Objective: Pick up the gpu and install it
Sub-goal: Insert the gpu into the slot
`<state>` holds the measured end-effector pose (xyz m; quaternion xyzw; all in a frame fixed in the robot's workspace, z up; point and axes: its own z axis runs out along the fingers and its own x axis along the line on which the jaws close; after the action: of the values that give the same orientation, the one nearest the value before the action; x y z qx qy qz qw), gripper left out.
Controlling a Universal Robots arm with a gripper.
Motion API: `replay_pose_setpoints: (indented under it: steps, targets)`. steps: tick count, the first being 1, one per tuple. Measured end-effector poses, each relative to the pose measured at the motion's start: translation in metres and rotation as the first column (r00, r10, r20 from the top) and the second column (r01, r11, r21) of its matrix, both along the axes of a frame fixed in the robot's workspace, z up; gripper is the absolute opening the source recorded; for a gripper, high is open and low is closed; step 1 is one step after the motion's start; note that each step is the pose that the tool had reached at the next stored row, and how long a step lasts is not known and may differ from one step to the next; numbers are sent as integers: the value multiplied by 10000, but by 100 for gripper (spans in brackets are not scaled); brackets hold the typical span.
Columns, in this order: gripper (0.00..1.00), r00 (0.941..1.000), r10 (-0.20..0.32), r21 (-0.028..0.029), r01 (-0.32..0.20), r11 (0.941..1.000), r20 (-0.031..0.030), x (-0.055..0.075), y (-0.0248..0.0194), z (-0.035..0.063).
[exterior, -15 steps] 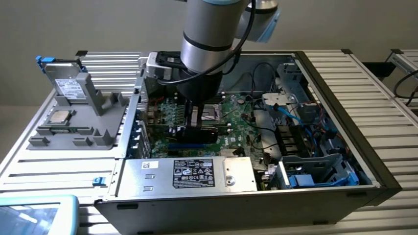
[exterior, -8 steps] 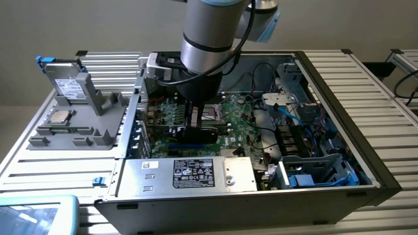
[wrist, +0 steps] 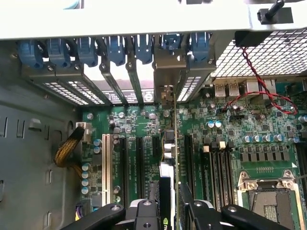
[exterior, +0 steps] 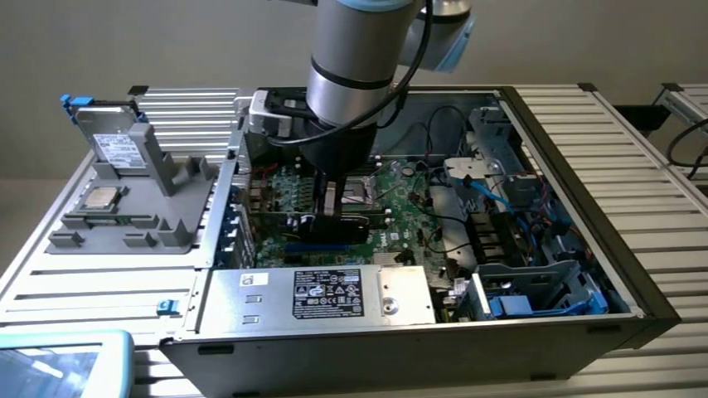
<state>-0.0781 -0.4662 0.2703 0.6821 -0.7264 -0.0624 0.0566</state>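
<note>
The gripper (exterior: 330, 217) reaches down into the open computer case (exterior: 584, 199), its fingers (wrist: 144, 213) clamped on the gpu (wrist: 169, 148). The card stands on edge (seen edge-on in the wrist view) among the expansion slots of the motherboard (wrist: 230, 139). Its silver bracket (wrist: 169, 72) lies against the case's rear wall, among the blue slot clips (wrist: 115, 48). In the exterior view the card sits low over the board, just behind the labelled power supply (exterior: 254, 294) — whether it is fully seated cannot be told.
</note>
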Motion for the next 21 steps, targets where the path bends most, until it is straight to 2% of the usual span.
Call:
replay_pose_setpoints:
  steps: [9, 19, 21]
  targets:
    - [28, 10000, -74, -1, 74, 10000, -1, -2, 15, -76]
    - [28, 9999, -98, 1, 98, 10000, -19, -35, 28, -89]
    - [28, 9999, -102, 1, 102, 9999, -60, -35, 39, -89]
